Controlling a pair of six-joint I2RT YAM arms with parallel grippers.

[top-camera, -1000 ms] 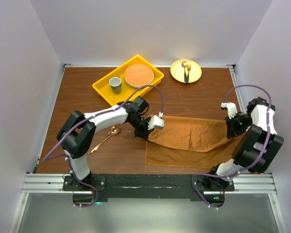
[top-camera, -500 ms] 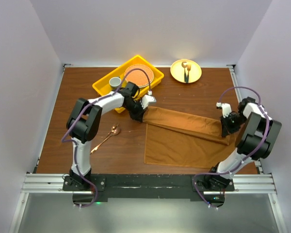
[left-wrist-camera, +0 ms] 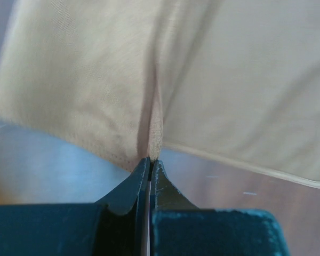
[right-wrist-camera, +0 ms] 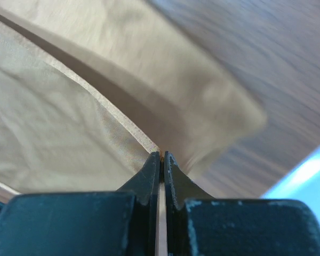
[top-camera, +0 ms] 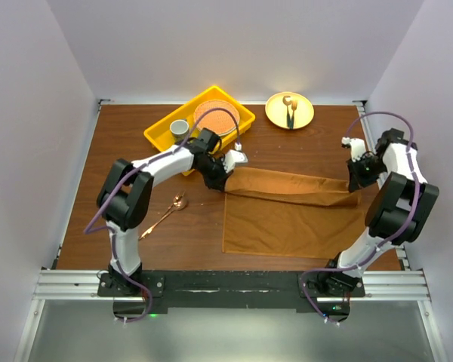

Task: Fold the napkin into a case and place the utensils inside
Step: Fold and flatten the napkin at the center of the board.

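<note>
Back swings the far edge: left gripper (left-wrist-camera: 150,162) and right gripper (right-wrist-camera: 161,157) each pinch a far corner of the napkin (top-camera: 287,215), taut, near half flat on the table (top-camera: 121,136); spoon (top-camera: 166,213) lies left.

On the wooden table (top-camera: 309,151) are laid a yellow tray (top-camera: 163,139) at 11 o'clock, a yellow plate (top-camera: 275,113) at 1, the copper spoon (top-camera: 168,213) at 8 and the napkin (top-camera: 287,226) at 4.

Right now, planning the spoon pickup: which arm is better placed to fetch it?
Left, likely. The spoon lies nearer the left tool; the right tool sits across the napkin. The left must drop its corner first.
</note>
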